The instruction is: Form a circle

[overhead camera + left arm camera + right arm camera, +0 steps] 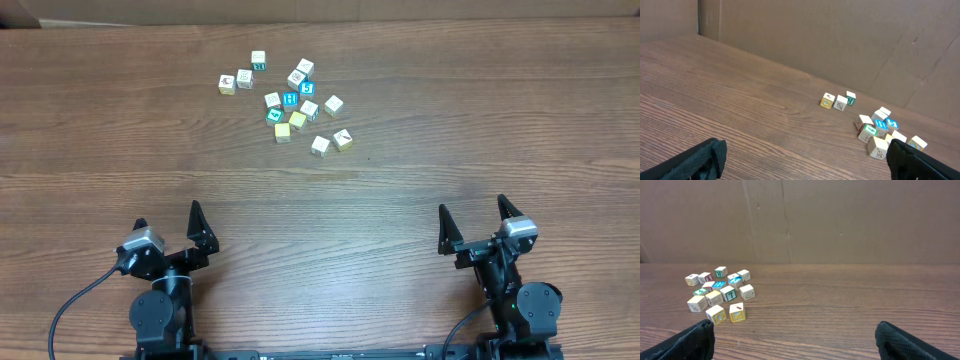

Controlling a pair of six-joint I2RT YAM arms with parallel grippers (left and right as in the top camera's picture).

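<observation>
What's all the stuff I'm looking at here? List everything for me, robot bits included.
cubes: about fifteen; white, yellow, blue and teal faces; loose cluster on the far middle of the table, no ring formed
table: one; brown wood grain; under everything
cardboard wall: one; brown; behind the table's far edge
cable: one; black; looping beside the left arm's base at the near edge
left gripper: one; black; near edge on the left, open and empty, well short of the cubes
right gripper: one; black; near edge on the right, open and empty
</observation>
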